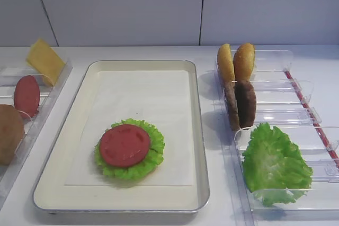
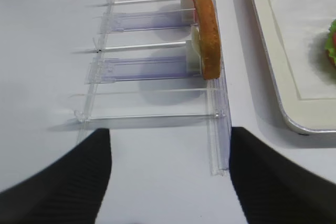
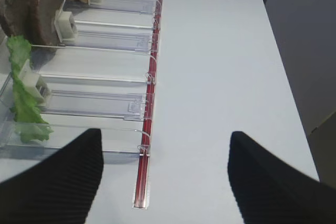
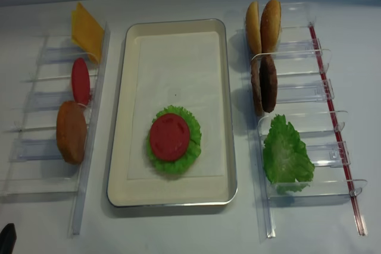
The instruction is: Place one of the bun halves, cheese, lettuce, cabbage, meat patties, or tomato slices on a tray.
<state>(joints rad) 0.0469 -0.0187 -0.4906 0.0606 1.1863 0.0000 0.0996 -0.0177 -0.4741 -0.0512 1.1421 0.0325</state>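
Note:
The silver tray (image 1: 198, 130) (image 4: 229, 117) holds a green lettuce leaf (image 1: 153, 157) (image 4: 193, 147) with a red tomato slice (image 1: 124, 145) (image 4: 169, 136) lying flat on it. The left rack holds the cheese (image 4: 86, 31), another tomato slice (image 4: 80, 80) and a breaded patty (image 4: 71, 132) (image 2: 208, 35). Two bun halves (image 4: 264, 25), two meat patties (image 4: 264, 84) and lettuce (image 4: 286, 156) stand in the right rack. Cabbage is out of view. My left gripper (image 2: 169, 145) hangs open and empty over the table before the left rack. My right gripper (image 3: 165, 145) is open and empty beside the right rack.
Clear plastic racks (image 4: 36, 147) (image 4: 333, 111) flank the tray on both sides. A red strip (image 3: 149, 103) runs along the right rack's outer edge. A white wall (image 1: 159, 3) stands behind the table.

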